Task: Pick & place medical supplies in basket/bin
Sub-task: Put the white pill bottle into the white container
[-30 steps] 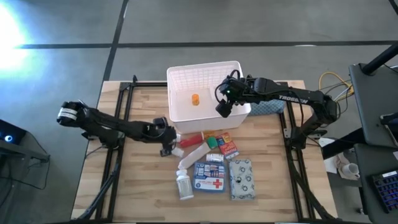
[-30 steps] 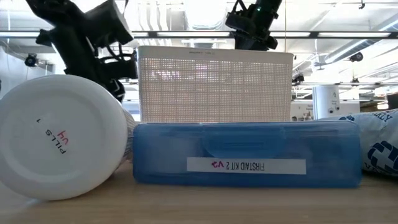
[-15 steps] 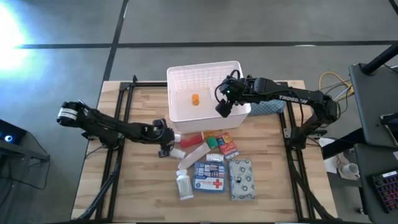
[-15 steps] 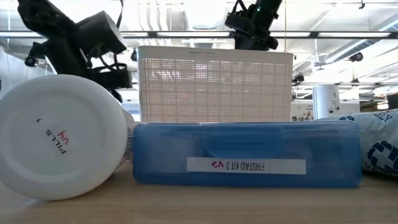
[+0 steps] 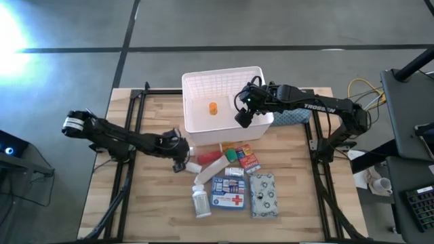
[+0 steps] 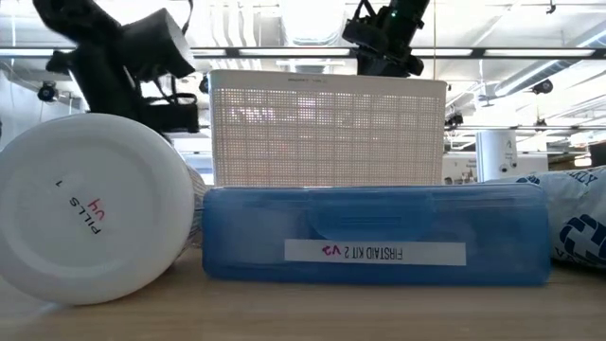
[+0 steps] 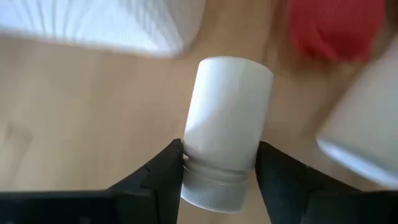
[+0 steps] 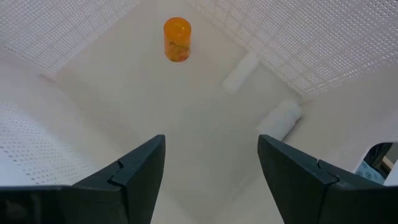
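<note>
A small white bottle [image 7: 225,134] is held just off the wood, left of the red-white tube [image 5: 211,154]. My left gripper [image 5: 183,161] is low at its cap end, shut on it. The white basket [image 5: 224,85] holds an orange vial [image 8: 176,38] and two small white items [image 8: 261,93]. My right gripper [image 8: 211,168] hangs open over the basket's near right corner. Nearer the front lie a big white pill bottle [image 5: 201,201], the blue first-aid pouch [image 5: 228,192], a grey patterned packet [image 5: 264,195] and small boxes [image 5: 243,157]. My left gripper pinches the small white bottle between its two fingers, just beyond the cap at the neck [image 7: 219,169], one finger [image 7: 166,169] on each side. The fingers come low from the table's left and lie along the bottle. The bottle moves with them, just off the table.
A blue-grey folded cloth [image 5: 295,116] lies right of the basket. Black frame rails [image 5: 132,129] run along both table sides. The big pill bottle [image 6: 95,208] and the pouch [image 6: 374,235] fill the low view's front. Bare wood lies at the near left [image 5: 149,203].
My left gripper has shifted slightly at the small white bottle, staying low over the table; the bottle has moved with it.
</note>
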`<act>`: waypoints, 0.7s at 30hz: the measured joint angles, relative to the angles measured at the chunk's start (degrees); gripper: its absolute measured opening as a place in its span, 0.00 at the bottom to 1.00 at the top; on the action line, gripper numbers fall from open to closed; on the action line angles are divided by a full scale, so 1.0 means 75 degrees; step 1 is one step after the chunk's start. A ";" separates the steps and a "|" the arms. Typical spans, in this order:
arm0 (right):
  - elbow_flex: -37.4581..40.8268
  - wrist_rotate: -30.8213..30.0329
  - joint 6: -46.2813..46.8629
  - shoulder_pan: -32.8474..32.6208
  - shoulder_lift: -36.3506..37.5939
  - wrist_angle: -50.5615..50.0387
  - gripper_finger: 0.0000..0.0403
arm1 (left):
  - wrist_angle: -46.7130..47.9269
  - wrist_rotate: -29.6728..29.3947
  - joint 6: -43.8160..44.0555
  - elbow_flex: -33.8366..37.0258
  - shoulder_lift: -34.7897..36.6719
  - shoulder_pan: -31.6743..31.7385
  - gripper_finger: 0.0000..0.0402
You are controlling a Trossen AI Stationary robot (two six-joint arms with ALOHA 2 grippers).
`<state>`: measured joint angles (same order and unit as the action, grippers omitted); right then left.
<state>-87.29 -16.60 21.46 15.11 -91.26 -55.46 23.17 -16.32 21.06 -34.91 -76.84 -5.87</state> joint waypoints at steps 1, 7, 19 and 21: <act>0.0000 0.0000 -0.0031 0.0000 0.0000 0.0007 0.61 | 0.0404 0.0001 0.0287 -0.0147 0.0006 -0.0132 0.40; 0.0000 -0.0006 -0.0318 0.0000 0.0000 0.0105 0.61 | 0.2054 -0.0033 0.1831 -0.1498 0.0226 -0.1311 0.39; 0.0000 -0.0009 -0.1102 0.0003 0.0000 0.0486 0.61 | 0.3361 -0.2510 0.1926 -0.4909 0.0574 -0.1873 0.39; 0.0000 -0.0008 -0.1199 0.0003 0.0000 0.0618 0.61 | 0.3062 -0.3533 0.0943 -0.5276 0.0565 -0.1503 0.41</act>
<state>-87.29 -16.66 12.47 15.14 -91.26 -50.83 46.13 -42.82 28.13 -74.48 -72.60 -17.14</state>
